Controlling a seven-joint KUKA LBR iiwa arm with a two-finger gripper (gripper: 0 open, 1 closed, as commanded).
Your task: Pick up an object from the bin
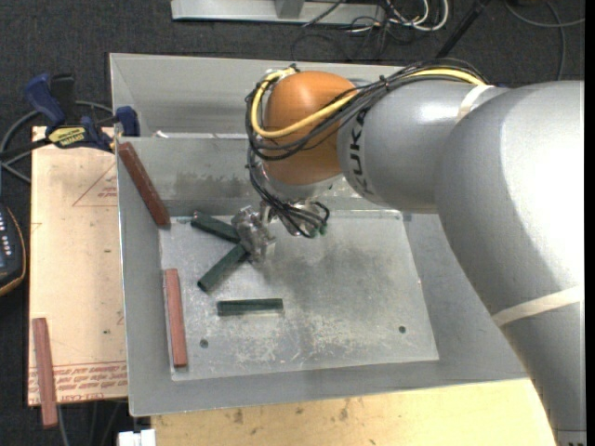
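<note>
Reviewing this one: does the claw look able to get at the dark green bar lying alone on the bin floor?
Probably yes. The lone green bar lies flat with nothing on or against it, and the claw hangs close by over the two crossed green bars.

**A:** Light's pretty even, looks like it's coming from overhead. The bin floor [372,305] reads fine, with just a soft shadow under the orange cover [302,124] around centre.

**B:** Yeah, the real glare's on the silver arm [483,156] at 2 o'clock, plus a small sheen on top of that cover.
</note>
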